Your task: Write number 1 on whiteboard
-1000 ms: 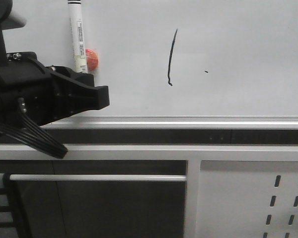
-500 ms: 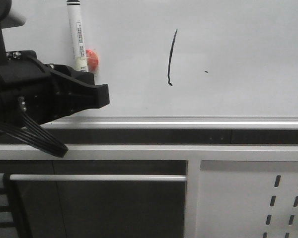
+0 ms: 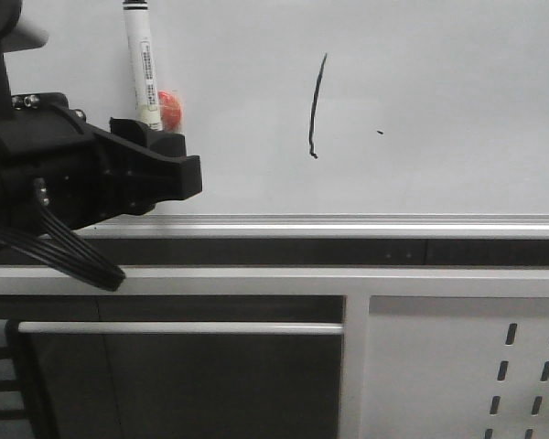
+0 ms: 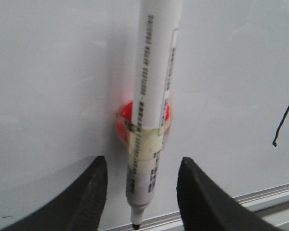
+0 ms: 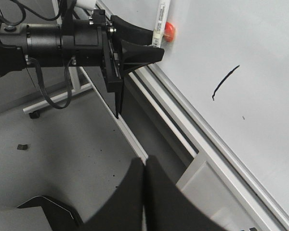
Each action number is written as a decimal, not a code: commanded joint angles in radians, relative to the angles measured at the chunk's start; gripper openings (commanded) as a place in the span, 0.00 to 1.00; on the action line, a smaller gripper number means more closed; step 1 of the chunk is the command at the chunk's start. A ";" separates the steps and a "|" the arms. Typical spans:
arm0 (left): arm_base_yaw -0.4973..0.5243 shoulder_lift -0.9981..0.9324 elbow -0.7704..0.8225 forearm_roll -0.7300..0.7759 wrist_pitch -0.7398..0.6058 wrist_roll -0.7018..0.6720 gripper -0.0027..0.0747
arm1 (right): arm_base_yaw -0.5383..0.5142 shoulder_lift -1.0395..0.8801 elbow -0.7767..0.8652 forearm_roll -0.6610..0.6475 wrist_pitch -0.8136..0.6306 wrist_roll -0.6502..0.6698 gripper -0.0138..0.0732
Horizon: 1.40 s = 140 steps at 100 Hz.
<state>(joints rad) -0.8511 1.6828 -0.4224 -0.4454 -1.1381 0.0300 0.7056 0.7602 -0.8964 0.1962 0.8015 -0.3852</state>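
The thin black, slightly curved marker stroke forming the number 1 (image 3: pixel 316 105) stands on the large glossy white-grey whiteboard with a silver aluminium frame edge (image 3: pixel 421 183), its small hook at the lower end. It lies well apart from the left arm's jaws, off to their right in the front view, and a tiny black speck (image 3: pixel 381 133) sits further right on the board.

A white cylindrical marker pen with printed text along its barrel (image 4: pixel 151 106) stands upright against the board, its dark tip pointing down, with a band of clear tape (image 4: pixel 143 144) wrapped round its lower barrel. An orange-red round piece (image 4: pixel 123 120) sits behind it on the board.

The black left gripper (image 4: pixel 139 187) reaches forward, level, toward the board, its wrist body and black cables (image 3: pixel 69 247) trailing behind. Its jaws are spread apart, with the pen's lower end between them; the wrist view shows clear gaps on both sides, so neither finger touches the pen.

The black right gripper (image 5: pixel 143 192) points down toward the grey floor (image 5: pixel 62 154), beside the board's lower frame rail (image 5: pixel 192 130). Its fingers are pressed together, holding nothing.
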 commanded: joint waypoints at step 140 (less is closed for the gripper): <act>0.001 -0.780 0.312 0.089 -0.030 0.212 0.01 | -0.005 -0.199 -0.026 -0.050 -0.048 0.000 0.09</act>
<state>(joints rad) -0.8511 0.9782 -0.0910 -0.3532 -1.1364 0.1525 0.7056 0.5891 -0.8964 0.1725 0.8005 -0.3852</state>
